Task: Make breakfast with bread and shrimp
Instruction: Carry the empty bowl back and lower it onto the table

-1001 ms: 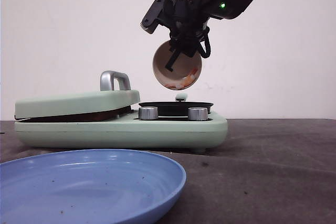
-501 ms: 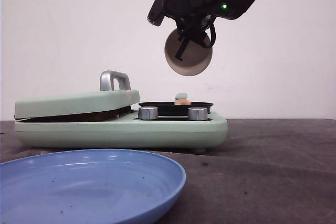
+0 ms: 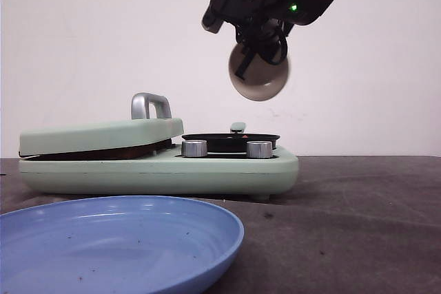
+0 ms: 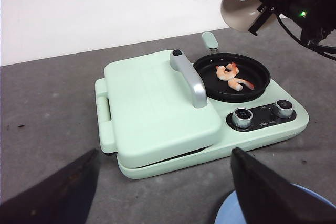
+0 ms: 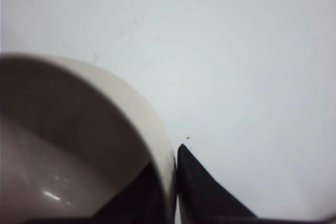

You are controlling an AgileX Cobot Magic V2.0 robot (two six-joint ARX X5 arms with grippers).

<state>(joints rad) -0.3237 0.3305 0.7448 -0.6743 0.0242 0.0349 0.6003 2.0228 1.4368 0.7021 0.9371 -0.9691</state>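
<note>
Two pink-orange shrimp (image 4: 233,77) lie in the round black pan (image 4: 210,85) of the mint-green cooker. My right gripper (image 3: 256,49) is shut on the rim of a beige bowl (image 3: 259,80), held tilted in the air above the pan (image 3: 231,140). In the right wrist view the gripper (image 5: 170,166) pinches the rim, and the bowl (image 5: 79,145) looks empty. The bowl also shows in the left wrist view (image 4: 241,9). My left gripper (image 4: 163,192) is open and empty, high in front of the cooker. No bread shows.
The cooker's lid (image 4: 157,108) is closed, with a silver handle (image 3: 150,105) on top. Two silver knobs (image 3: 194,148) sit in front of the pan. A blue plate (image 3: 117,239) lies at the near left, its edge also in the left wrist view (image 4: 262,211).
The bowl held shrimp with its mouth towards the camera; it has since moved up and to the right. The shrimp have dropped into the pan.
</note>
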